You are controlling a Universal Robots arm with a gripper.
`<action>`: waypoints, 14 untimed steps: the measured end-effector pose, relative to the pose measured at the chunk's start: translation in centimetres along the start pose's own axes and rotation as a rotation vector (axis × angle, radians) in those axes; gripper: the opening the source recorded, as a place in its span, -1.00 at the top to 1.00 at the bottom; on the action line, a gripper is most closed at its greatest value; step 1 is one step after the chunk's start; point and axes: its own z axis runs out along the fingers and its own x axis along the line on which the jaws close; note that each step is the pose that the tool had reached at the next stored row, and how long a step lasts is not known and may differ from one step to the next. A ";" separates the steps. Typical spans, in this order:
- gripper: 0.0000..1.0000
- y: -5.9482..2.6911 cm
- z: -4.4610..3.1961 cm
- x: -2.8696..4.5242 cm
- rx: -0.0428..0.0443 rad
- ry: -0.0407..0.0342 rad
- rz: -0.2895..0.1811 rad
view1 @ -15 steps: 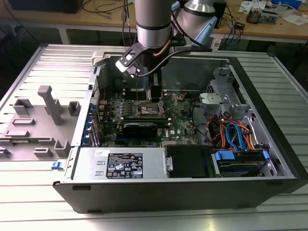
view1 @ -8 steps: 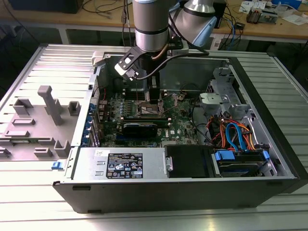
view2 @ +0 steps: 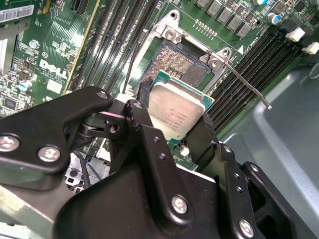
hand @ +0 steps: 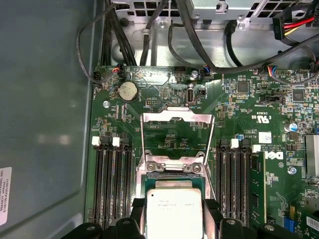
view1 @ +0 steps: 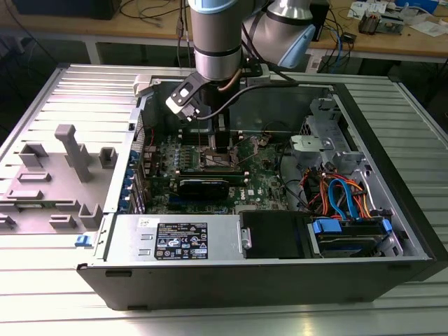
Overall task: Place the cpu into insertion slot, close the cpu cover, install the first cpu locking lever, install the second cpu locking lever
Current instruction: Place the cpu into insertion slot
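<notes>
Grasp: gripper (view2: pixel 172 115) fingers clenched on the cpu (view2: pixel 178 109), held just over the open socket (view2: pixel 175 63); cpu cover (hand: pixel 178 118) stands open. We judge: align corners, keep chip level, lower straight, no forcing.

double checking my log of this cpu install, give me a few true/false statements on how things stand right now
1. The tool grips the cpu. True.
2. The cpu cover is closed over the socket. False: the cover is swung open and the socket's contacts lie bare.
3. The cpu is seated in the socket. False: it sits in the tool's grip, with much of the open socket showing past it.
4. The computer case lies on its side with its side panel off. True.
5. The arm reaches down into the case over the motherboard. True.
</notes>
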 end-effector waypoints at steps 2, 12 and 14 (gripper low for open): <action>-0.09 0.00 0.02 0.00 0.0000 0.0000 0.000; -0.09 -0.05 0.58 -0.01 -0.0008 -0.0001 0.000; -0.09 -0.05 0.61 -0.01 -0.0008 -0.0001 0.000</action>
